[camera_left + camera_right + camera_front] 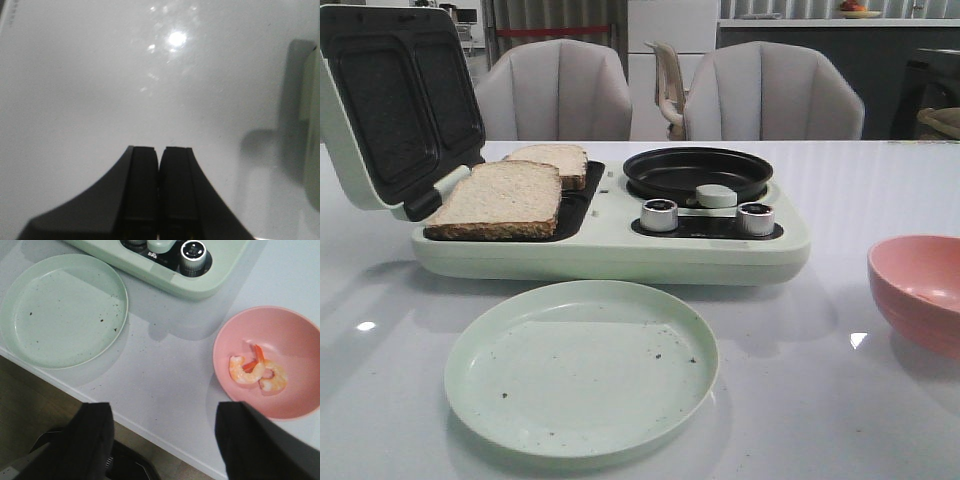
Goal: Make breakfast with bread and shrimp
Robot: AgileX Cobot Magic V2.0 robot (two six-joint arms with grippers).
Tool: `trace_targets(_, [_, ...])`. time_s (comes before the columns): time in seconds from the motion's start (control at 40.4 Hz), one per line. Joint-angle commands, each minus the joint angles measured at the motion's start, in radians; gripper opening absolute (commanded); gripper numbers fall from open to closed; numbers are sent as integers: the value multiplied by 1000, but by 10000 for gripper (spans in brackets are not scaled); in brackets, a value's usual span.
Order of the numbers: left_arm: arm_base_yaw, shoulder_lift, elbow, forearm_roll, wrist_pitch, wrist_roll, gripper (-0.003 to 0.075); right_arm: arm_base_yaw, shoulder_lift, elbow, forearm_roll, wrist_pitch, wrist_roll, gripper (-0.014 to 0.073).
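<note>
Left gripper (159,165): clenched, finger faces pressed together with nothing between them, poised over bare white table (100,90).

Right gripper (162,437): released, fingers spread wide, nothing held, hanging over the table's near edge.

Shrimp (257,372): two curled orange-pink pieces lying touching in the pink bowl (300,335), which stands on the table at the robot's right; red tails point toward the bowl's far rim; curled, so no clear long axis.

Plate (580,368): pale green, round, speckled with dark crumbs, just in front of the breakfast maker (620,250).

Bread (500,198): two square slices lying flat on the left grill tray under the raised lid (390,100), near slice overlapping the far one (555,158), row running front to back.

Round black pan (698,172): on the appliance's right half, behind two silver knobs (660,214)
</note>
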Motion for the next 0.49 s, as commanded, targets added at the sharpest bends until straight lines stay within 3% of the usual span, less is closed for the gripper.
trace_targets(0.0, [0, 10, -102, -128, -63, 46, 102, -4, -5, -25, -4, -53, 2, 534])
trace_targets(0.247, [-2, 91, -187, -403, -71, 128, 101, -4, -5, -25, -4, -53, 2, 534])
trace_targets(0.47, [-26, 97, -194, -517, -41, 129, 101, -4, -5, -25, -4, -53, 2, 534])
